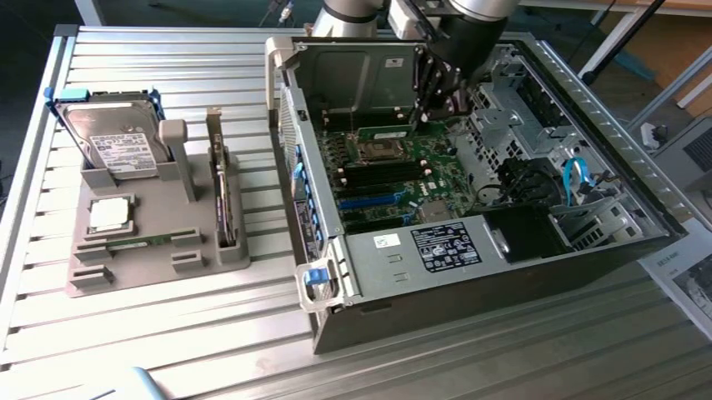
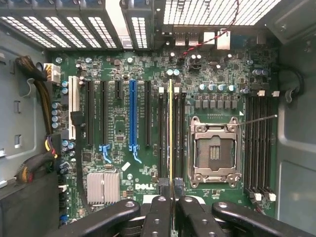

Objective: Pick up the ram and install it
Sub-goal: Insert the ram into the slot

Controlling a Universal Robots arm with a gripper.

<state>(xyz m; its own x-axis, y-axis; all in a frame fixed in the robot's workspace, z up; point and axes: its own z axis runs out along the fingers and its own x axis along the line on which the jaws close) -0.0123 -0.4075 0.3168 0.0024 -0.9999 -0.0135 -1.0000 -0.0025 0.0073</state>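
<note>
Motherboard [image 2: 118,123] beneath; ram [image 2: 171,138] clamped between fingers [image 2: 157,217].

Close ahead of my jaws, white letters printed on the green motherboard [image 2: 123,143] spell DELL [image 2: 146,186], the one word I can read. The finer white print scattered over that board is too small for me. On the computer case [image 1: 368,308], a black label [image 1: 445,247] and a small white sticker [image 1: 386,241] carry print I cannot make out, likewise the white label [image 1: 122,154] on the hard drive [image 1: 89,121].
</note>
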